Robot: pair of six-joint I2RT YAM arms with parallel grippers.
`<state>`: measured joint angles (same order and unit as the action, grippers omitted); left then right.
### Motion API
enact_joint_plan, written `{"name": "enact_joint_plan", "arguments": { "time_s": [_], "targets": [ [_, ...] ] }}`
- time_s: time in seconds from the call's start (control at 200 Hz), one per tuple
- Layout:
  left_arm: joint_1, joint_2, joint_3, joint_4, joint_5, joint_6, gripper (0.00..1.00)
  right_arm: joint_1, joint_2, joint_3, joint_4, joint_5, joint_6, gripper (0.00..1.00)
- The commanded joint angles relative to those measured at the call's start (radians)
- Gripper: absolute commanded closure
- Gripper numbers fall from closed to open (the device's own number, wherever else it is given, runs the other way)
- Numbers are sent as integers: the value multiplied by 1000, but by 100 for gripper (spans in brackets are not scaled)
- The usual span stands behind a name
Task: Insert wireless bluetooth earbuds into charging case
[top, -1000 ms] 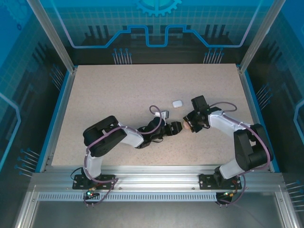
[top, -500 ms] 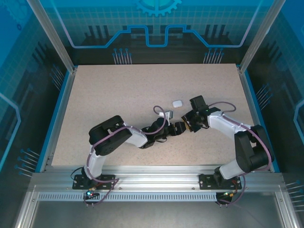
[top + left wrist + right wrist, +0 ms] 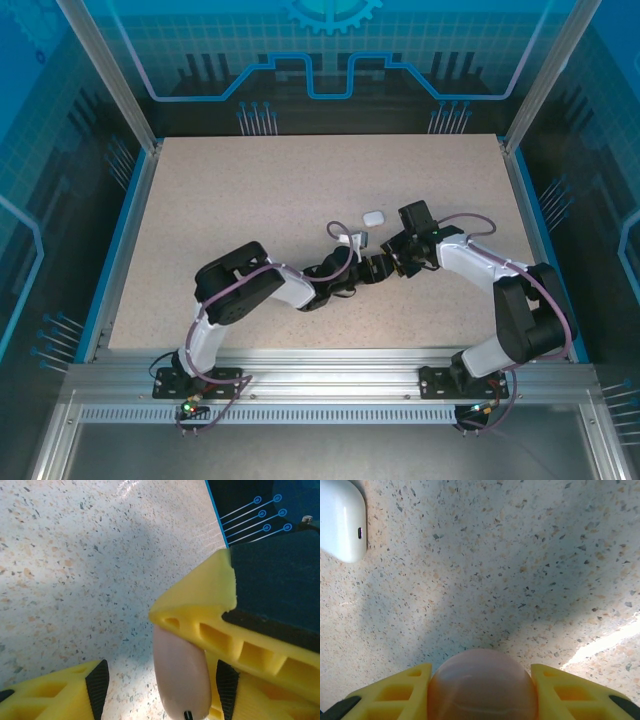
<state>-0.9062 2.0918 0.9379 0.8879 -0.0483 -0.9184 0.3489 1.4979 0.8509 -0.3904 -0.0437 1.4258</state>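
Note:
My right gripper is shut on the pink round charging case, which fills the gap between its yellow fingers. My left gripper meets it at mid-table. Its open jaws straddle the same pink case, seen edge-on. A clear gap separates the case from the left pad, and the right pad is close to it. One yellow finger of the right gripper crosses just above. The earbuds are out of view.
A white rounded-square case lies shut on the speckled table, just beyond the two grippers. Blue rails edge the table left and right.
My left gripper has moved right to the right gripper, and its jaws have narrowed around the pink case. The right gripper shifted slightly left, still holding the case.

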Motion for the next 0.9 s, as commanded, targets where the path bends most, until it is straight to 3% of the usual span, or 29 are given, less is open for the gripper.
{"name": "enact_joint_plan", "arguments": {
  "time_s": [0.0, 0.165, 0.555, 0.895],
  "targets": [
    [-7, 24, 32, 39, -17, 0, 41, 14, -14, 19, 5, -16, 16, 60],
    [-7, 36, 39, 45, -23, 0, 51, 15, -17, 16, 5, -13, 18, 60],
    [-6, 54, 67, 52, -41, -1, 56, 15, -19, 10, 7, -16, 17, 60],
    [-6, 70, 74, 83, -60, -23, 74, 12, -33, 4, -2, -12, 17, 60]
  ]
}}
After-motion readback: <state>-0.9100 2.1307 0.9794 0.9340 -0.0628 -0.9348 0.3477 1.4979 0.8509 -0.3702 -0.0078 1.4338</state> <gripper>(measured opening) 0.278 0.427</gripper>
